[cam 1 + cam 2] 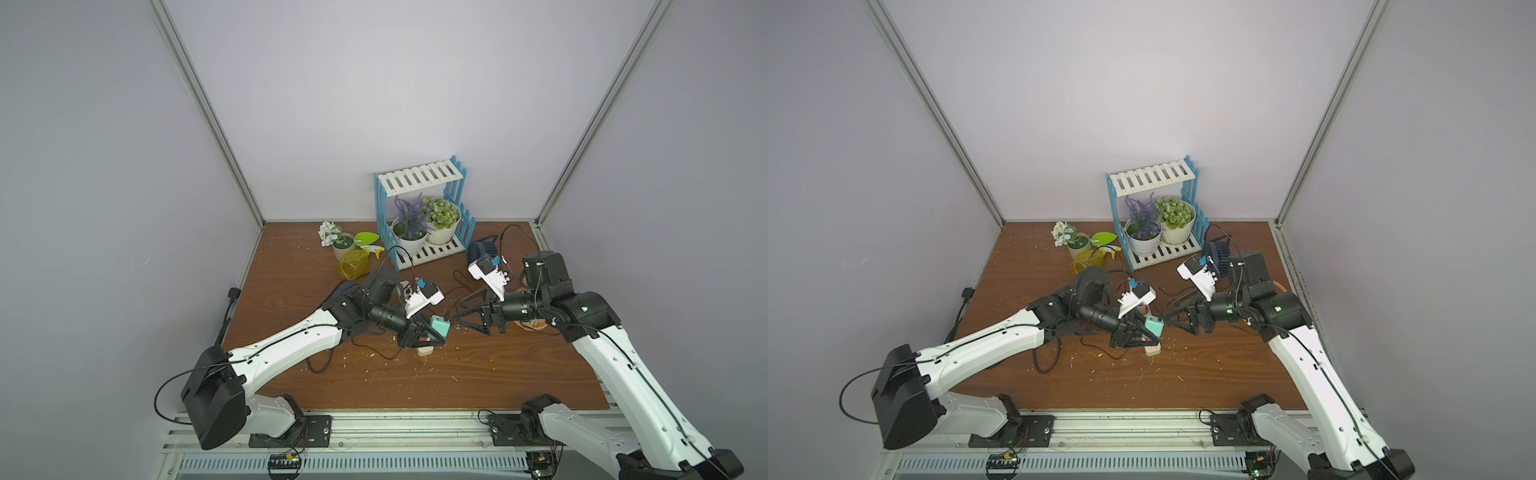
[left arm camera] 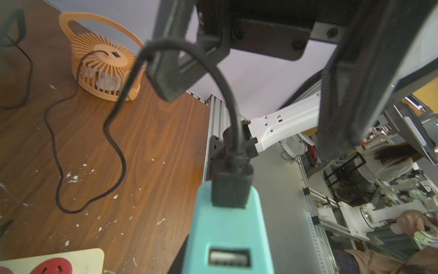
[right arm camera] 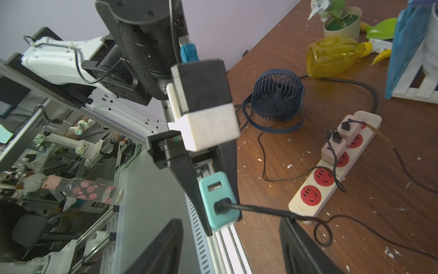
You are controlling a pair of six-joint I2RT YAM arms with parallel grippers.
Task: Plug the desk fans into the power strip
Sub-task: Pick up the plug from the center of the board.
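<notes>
My left gripper (image 1: 432,332) (image 1: 1150,330) is shut on a teal USB adapter (image 2: 227,225) (image 3: 218,199), held above the table. A black cable (image 2: 231,113) is plugged into the adapter and trails across the wood to the orange desk fan (image 2: 104,64). My right gripper (image 1: 455,312) (image 3: 234,237) faces the adapter with its jaws wide open and empty, and the cable lies across one finger (image 3: 301,242). The cream power strip (image 3: 305,206) lies beside the adapter with two free red sockets and two pinkish adapters plugged in. In the top views only its end (image 1: 424,351) shows.
A navy fan (image 3: 277,97) stands by the strip, and another navy fan (image 1: 482,249) sits near the blue-white plant shelf (image 1: 419,216). A yellow spray bottle (image 1: 353,264) and a small flower pot (image 1: 343,245) lie at the back. Thin cables cross the table.
</notes>
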